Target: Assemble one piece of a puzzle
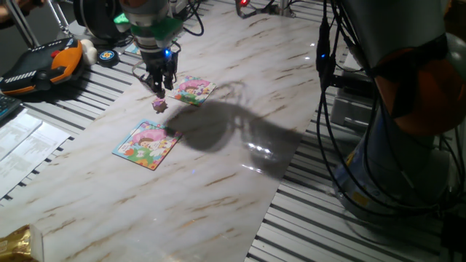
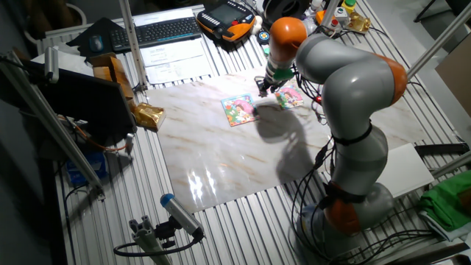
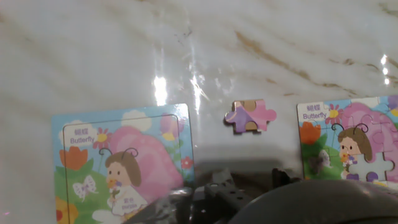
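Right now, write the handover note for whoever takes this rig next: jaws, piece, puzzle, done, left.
Gripper: hovers above the piece and appears to hold nothing; whether the jaws are open cannot be told.
Tiny purplish-pink flat puzzle piece: lies on the marble table between the two boards, touching neither.
Mostly pink square cartoon puzzle: has a white piece-shaped gap.
Blue-edged square puzzle: not the target.
Done: nothing placed.
Left: grasp the piece and seat it in the gap.

Two square butterfly puzzles, one nearer the camera (image 1: 146,144) and one farther (image 1: 193,89). One loose purplish piece (image 1: 159,105) between them. One pincer (image 1: 161,89). One marble-patterned table (image 1: 218,196).
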Controlling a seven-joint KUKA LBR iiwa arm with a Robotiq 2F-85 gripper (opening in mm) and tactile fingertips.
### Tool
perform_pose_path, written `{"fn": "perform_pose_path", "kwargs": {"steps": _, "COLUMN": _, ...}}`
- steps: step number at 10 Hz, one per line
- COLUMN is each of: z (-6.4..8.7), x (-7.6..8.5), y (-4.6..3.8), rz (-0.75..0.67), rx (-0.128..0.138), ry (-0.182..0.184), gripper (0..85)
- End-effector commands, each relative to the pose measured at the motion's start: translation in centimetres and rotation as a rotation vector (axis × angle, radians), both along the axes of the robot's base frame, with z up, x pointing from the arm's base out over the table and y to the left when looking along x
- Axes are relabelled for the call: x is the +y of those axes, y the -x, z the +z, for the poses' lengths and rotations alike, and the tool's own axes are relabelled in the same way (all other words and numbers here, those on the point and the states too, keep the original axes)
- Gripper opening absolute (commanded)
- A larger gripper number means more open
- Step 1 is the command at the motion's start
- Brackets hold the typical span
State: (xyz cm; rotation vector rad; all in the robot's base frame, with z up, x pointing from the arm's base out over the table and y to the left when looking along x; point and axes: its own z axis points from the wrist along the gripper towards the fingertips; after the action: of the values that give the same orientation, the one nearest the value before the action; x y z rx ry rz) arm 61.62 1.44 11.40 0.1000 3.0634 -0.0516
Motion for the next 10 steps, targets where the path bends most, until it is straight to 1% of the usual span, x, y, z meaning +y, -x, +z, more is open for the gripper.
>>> {"fn": "perform_pose_path", "kwargs": {"steps": 1, "z": -0.4, "x": 0.0, "y": -0.34, "rz": 0.0, "rx": -0.005, "ry": -0.004, "gripper": 44.3}}
{"fn": "perform_pose_path", "kwargs": {"steps": 2, "z": -1.2, "x": -0.1, "y": -0.89, "rz": 0.003, "rx": -0.011, "ry": -0.019, "gripper": 46.3}}
{"fn": "perform_pose_path", "kwargs": {"steps": 3, "z": -1.8, "x": -0.1, "y": -1.25, "rz": 0.002, "rx": -0.024, "ry": -0.032, "gripper": 46.3}}
{"fn": "perform_pose_path", "kwargs": {"steps": 4, "z": -2.3, "x": -0.1, "y": -1.57, "rz": 0.002, "rx": -0.034, "ry": -0.033, "gripper": 46.7}}
{"fn": "perform_pose_path", "kwargs": {"steps": 5, "z": -2.6, "x": -0.1, "y": -1.77, "rz": 0.009, "rx": -0.03, "ry": -0.031, "gripper": 50.0}}
{"fn": "perform_pose_path", "kwargs": {"steps": 6, "z": -2.8, "x": -0.2, "y": -1.99, "rz": 0.018, "rx": -0.02, "ry": -0.03, "gripper": 57.7}}
{"fn": "perform_pose_path", "kwargs": {"steps": 8, "z": -3.1, "x": -0.4, "y": -2.51, "rz": 0.026, "rx": -0.014, "ry": -0.025, "gripper": 64.3}}
{"fn": "perform_pose_path", "kwargs": {"steps": 9, "z": -3.6, "x": -0.5, "y": -2.83, "rz": 0.034, "rx": -0.012, "ry": -0.031, "gripper": 64.3}}
{"fn": "perform_pose_path", "kwargs": {"steps": 10, "z": -4.0, "x": -0.6, "y": -3.15, "rz": 0.037, "rx": -0.02, "ry": -0.035, "gripper": 64.3}}
